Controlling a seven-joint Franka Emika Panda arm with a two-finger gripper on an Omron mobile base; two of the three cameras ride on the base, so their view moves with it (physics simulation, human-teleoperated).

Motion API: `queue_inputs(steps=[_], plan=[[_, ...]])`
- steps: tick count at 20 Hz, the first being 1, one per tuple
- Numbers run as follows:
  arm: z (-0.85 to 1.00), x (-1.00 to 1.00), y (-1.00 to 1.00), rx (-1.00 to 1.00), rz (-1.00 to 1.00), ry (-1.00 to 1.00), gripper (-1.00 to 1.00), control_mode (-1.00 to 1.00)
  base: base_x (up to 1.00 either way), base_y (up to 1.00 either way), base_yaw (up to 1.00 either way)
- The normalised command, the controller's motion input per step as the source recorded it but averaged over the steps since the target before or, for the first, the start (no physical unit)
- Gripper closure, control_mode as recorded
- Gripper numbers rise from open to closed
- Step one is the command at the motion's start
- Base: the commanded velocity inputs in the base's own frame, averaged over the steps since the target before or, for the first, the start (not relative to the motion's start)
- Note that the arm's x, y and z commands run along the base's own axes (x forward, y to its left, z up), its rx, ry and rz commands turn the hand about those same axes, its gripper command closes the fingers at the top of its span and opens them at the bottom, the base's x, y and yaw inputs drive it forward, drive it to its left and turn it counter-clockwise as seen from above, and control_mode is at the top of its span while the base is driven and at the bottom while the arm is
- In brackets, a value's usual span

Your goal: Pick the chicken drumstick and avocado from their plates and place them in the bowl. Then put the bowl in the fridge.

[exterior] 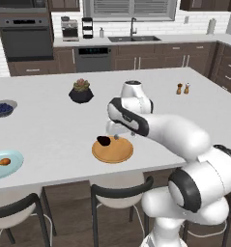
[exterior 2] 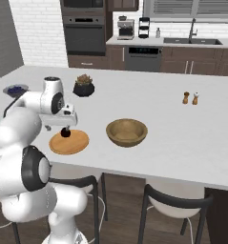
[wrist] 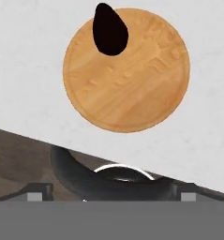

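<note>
— What stood out on the island besides the food?
— A dark faceted pot with a succulent [exterior: 81, 91] sat beyond the hand, further across the white counter [exterior: 49, 125]. A small bowl of blueberries [exterior: 2, 108] lay well off to the hand's left.

— Anything on the other side?
— Two little shakers [exterior 2: 191, 98], one brown and one pale, stood side by side, well to the hand's right. Dark-backed stools [exterior: 122, 190] were tucked under the near edge, below the hand.

— And behind all that?
— A wall oven [exterior: 27, 36], a dishwasher [exterior: 93, 59], a sink with a tap [exterior: 133, 30] and a coffee machine [exterior: 69, 28] along the far wall.

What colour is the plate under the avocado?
Tan wood-grain plate, clearest in the hand view.
</note>
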Motion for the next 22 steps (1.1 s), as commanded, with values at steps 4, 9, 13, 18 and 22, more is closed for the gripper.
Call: queue_inputs(steps=[4, 9, 13, 18, 22], plan=[[-0.38, 0.61, 0.33, 0.0, 0.07, 0.18, -1.0, -1.0, 0.0, 0.0, 0.0], [-0.29, 0.51, 0.28, 0.0, 0.02, 0.14, -1.0, -1.0, 0.0, 0.0, 0.0], [-0.46, 0.48, 0.14, 0.0, 0.03, 0.13, -1.0, -1.0, 0.0, 0.0, 0.0], [-0.34, 0.45, 0.03, 0.0, 0.01, 0.05, -1.0, -1.0, 0.0, 0.0, 0.0], [-0.22, 0.51, 0.13, 0.0, 0.0, 0.04, -1.0, -1.0, 0.0, 0.0, 0.0]])
